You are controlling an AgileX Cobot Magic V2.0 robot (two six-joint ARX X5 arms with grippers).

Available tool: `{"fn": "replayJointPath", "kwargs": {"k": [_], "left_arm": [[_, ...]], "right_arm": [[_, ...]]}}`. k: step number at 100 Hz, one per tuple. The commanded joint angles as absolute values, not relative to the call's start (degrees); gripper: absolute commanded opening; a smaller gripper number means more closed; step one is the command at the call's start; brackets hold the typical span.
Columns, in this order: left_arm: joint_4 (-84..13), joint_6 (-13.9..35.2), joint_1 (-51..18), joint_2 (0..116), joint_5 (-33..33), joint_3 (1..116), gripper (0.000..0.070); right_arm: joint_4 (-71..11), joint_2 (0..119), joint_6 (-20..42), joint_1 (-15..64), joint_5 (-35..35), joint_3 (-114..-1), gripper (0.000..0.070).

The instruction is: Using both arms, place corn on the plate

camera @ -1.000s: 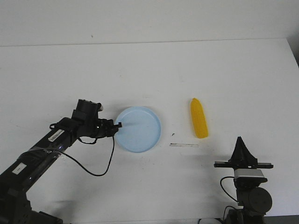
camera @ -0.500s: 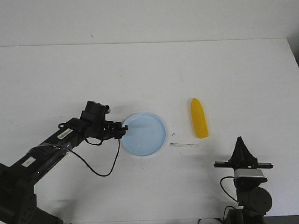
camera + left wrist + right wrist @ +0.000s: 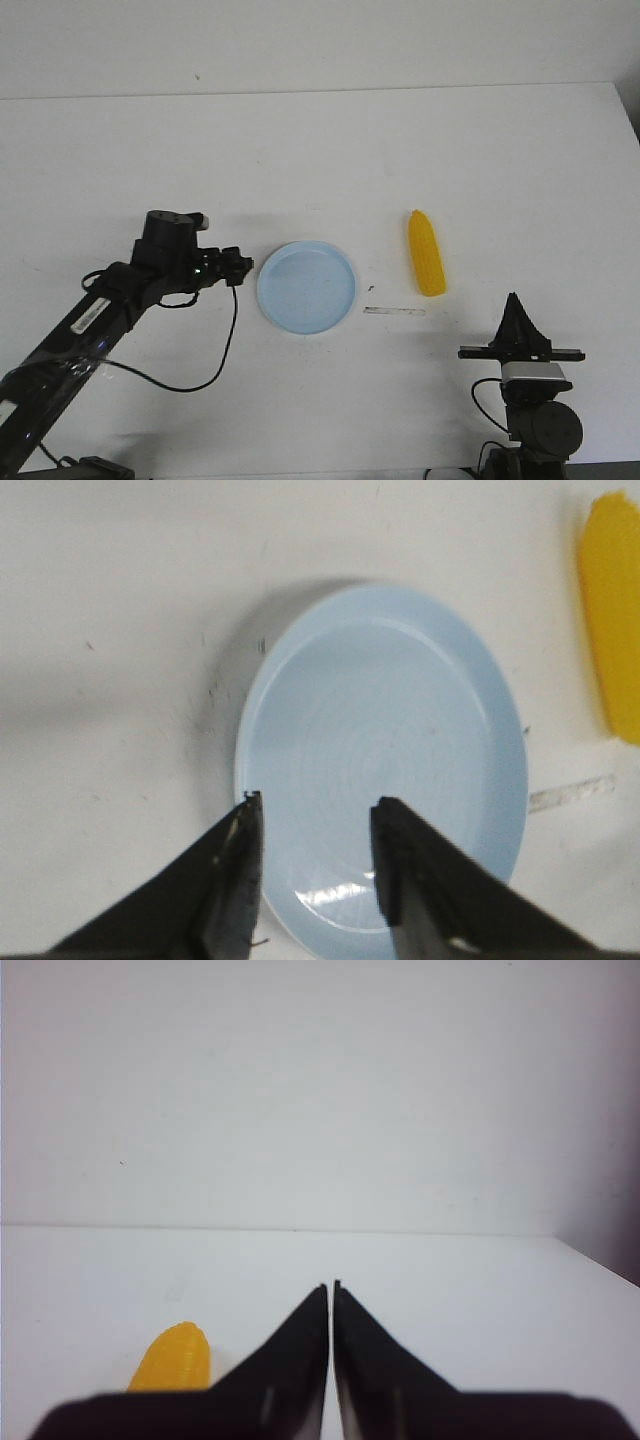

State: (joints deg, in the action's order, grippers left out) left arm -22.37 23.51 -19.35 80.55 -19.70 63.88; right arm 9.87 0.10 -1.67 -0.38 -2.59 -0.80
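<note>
Yellow corn lies clear beside the plate; left gripper spread, right gripper pressed together.

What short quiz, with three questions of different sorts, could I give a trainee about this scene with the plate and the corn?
1. True or false: the corn lies on the plate.
2. Which gripper is nearer the plate? A) left gripper B) right gripper
3. Fill in: the left gripper's jaws are ____.

Key
1. False. The corn lies on the table, to the right of the plate and apart from it.
2. A. It is just off the plate's left rim; the right gripper is parked at the near right.
3. Open, and holding nothing; the right gripper is shut.
</note>
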Motion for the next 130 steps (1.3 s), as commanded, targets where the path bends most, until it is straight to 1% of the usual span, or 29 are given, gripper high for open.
{"fn": "replayJointPath", "kwargs": {"k": [1,5,11,16,27,39,44,50,56,61,68,87,99,111,130], "left_arm": [[-20.99,22.98,-18.5,78.81,-18.2,63.22,0.003],[-19.84,22.57,-17.54,76.93,-16.73,62.46,0.0],[-17.23,20.75,-15.94,73.97,-14.09,60.71,0.0],[-13.17,17.93,-14.63,71.09,-12.58,58.19,0.0],[-3.64,12.32,-12.05,64.77,-11.99,51.18,0.0],[4.14,7.16,-9.61,58.0,-11.35,43.31,0.0001],[6.07,4.23,-8.84,55.02,-9.43,40.27,0.0001],[6.5,0.8,-8.25,51.18,-5.48,37.19,0.0001],[6.09,-1.28,-7.92,47.31,-0.97,34.57,0.0001],[5.98,-1.48,-7.66,43.94,2.07,32.53,0.0001],[6.04,-1.48,-7.07,39.07,3.75,29.98,0.0001],[5.76,-0.6,-5.39,25.1,3.73,24.08,0.0001],[1.65,-0.62,-5.04,17.43,3.73,23.07,0.0001],[-0.91,-0.62,-5.04,12.1,3.7,23.07,0.0001],[-1.32,-0.64,-5.04,6.92,3.7,23.07,0.0001]], "right_arm": [[10.46,0.08,-1.34,-0.36,-2.63,-0.73,0.001],[10.46,0.08,-1.34,-0.36,-2.63,-0.73,0.0011],[10.46,0.08,-1.34,-0.36,-2.63,-0.73,0.0011],[10.46,0.08,-1.34,-0.36,-2.63,-0.73,0.001],[10.46,0.08,-1.34,-0.36,-2.63,-0.73,0.001],[10.46,0.08,-1.34,-0.36,-2.63,-0.73,0.001],[10.46,0.08,-1.34,-0.36,-2.63,-0.73,0.0011],[10.46,0.08,-1.34,-0.36,-2.63,-0.73,0.001],[10.46,0.08,-1.34,-0.36,-2.63,-0.73,0.0011],[10.46,0.08,-1.34,-0.36,-2.63,-0.73,0.001],[10.46,0.08,-1.34,-0.36,-2.63,-0.73,0.001],[10.46,0.08,-1.34,-0.36,-2.63,-0.73,0.0011],[10.46,0.08,-1.34,-0.36,-2.63,-0.73,0.0011],[10.46,0.08,-1.34,-0.36,-2.63,-0.73,0.001],[10.46,0.08,-1.34,-0.36,-2.63,-0.73,0.001]]}}
